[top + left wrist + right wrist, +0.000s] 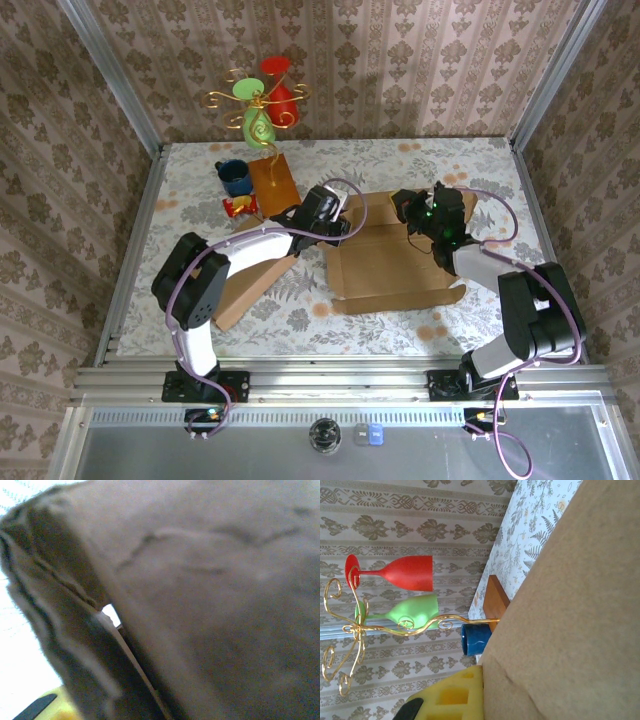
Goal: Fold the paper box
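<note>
STEP: likely raising paper box walls | left fingers – 9 o'clock wall, grip unclear | right fingers clenched | NEXT: crease wall upright

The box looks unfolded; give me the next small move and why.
Probably tip the far flap inward with the right gripper: the box lies open and flat, that gripper shut on its far edge, the left gripper at its far left corner.

The white and black left arm bends at the elbow and reaches forward. Its black left gripper points right, jaws hidden. The right arm reaches forward too. Its black right gripper faces the left one, closed tight.
</note>
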You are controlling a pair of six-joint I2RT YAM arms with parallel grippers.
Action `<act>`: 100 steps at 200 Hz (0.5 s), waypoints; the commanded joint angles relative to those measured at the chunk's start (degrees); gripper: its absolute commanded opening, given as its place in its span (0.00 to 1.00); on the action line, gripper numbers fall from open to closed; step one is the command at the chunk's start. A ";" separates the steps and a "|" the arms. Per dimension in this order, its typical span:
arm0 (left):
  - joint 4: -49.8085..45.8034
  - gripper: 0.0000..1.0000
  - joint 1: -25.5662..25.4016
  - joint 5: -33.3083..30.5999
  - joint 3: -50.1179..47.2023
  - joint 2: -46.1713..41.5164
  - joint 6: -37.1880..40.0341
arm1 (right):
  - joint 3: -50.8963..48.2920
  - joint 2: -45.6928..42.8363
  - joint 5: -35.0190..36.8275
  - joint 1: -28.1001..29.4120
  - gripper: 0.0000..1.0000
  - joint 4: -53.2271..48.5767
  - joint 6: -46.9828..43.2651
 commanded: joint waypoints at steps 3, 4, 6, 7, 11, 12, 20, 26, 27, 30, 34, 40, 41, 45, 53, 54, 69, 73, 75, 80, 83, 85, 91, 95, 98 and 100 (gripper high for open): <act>2.71 0.38 -0.44 -0.94 0.29 1.36 -2.91 | -1.82 -0.82 -0.72 1.26 0.00 -2.11 1.55; 2.76 0.38 -0.39 -0.95 0.34 1.37 -2.94 | -1.83 -0.80 -0.72 1.28 0.00 -2.13 1.55; 2.86 0.38 -0.43 -0.94 0.32 1.38 -3.07 | -1.95 -0.74 -0.76 1.30 0.00 -2.08 1.48; 2.88 0.38 -0.39 -0.90 0.35 1.42 -3.11 | -1.98 -0.76 -0.79 1.30 0.00 -2.07 1.47; 2.98 0.38 -0.43 -0.88 0.38 1.51 -3.29 | -2.06 -0.66 -0.81 1.30 0.00 -2.11 1.38; 3.03 0.38 -0.44 -0.88 0.42 1.53 -3.40 | -2.08 -0.63 -0.89 1.26 0.00 -2.13 1.33; 3.16 0.38 -0.43 -0.94 0.48 1.69 -3.90 | -2.34 -0.41 -0.92 1.32 0.00 -2.15 1.13; 3.16 0.38 -0.43 -1.12 0.64 1.85 -4.38 | -2.52 -0.34 -0.90 1.39 0.00 -2.22 1.00; 3.20 0.38 -0.39 -1.13 0.64 1.84 -4.51 | -2.53 -0.34 -0.90 1.34 0.00 -2.23 1.01; 3.19 0.38 -0.40 -1.20 0.64 1.82 -4.63 | -2.62 -0.34 -0.94 1.37 0.00 -2.24 0.95; 3.24 0.38 -0.39 -1.28 0.64 1.87 -4.95 | -2.83 -0.26 -0.86 1.34 0.00 -2.24 0.90; 3.50 0.38 -0.44 -1.31 0.64 1.90 -5.26 | -3.09 -0.20 -0.75 1.37 0.00 -2.16 0.97; 3.59 0.38 -0.44 -1.31 0.64 1.91 -5.30 | -3.17 -0.18 -0.74 1.38 0.00 -2.11 1.04; 3.68 0.38 -0.50 -1.40 0.64 1.98 -5.48 | -3.30 -0.32 -0.76 1.39 0.00 -2.00 1.14; 3.65 0.38 -0.48 -1.76 0.78 2.04 -5.81 | -3.53 -0.33 -0.64 1.35 0.00 -1.89 1.16; 3.62 0.38 -0.50 -1.84 0.75 2.06 -5.88 | -3.56 -0.34 -0.63 1.37 0.00 -1.89 1.14; 3.58 0.38 -0.54 -2.23 0.83 2.26 -6.69 | -3.62 -0.52 -0.57 1.42 0.00 -2.40 0.78; 3.61 0.38 -0.53 -2.28 0.97 2.34 -6.90 | -3.68 -0.52 -0.55 1.47 0.00 -2.57 0.68; 3.64 0.38 -0.53 -2.26 0.99 2.35 -6.99 | -3.73 -0.52 -0.54 1.50 0.00 -2.65 0.65; 3.77 0.38 -0.65 -2.32 0.99 2.48 -7.25 | -3.64 -0.59 -0.46 1.55 0.00 -2.80 0.47; 3.77 0.38 -0.65 -2.33 1.06 2.52 -7.35 | -3.68 -0.54 -0.41 1.64 0.00 -2.89 0.45; 3.77 0.38 -0.69 -2.42 1.12 2.57 -7.47 | -3.62 -0.57 -0.38 1.65 0.00 -2.93 0.42; 3.77 0.37 -0.79 -2.56 1.17 2.66 -7.84 | -3.70 -0.45 -0.23 1.74 0.00 -3.02 0.28; 3.77 0.37 -0.80 -2.67 1.25 2.74 -7.90 | -3.69 -0.39 -0.13 1.81 0.00 -3.03 0.34; 3.73 0.37 -0.93 -2.78 1.37 2.82 -8.10 | -3.76 -0.36 -0.06 1.84 0.00 -3.03 0.32; 3.74 0.37 -1.00 -2.84 1.35 2.84 -8.10 | -3.77 -0.35 -0.03 1.94 0.00 -2.96 0.32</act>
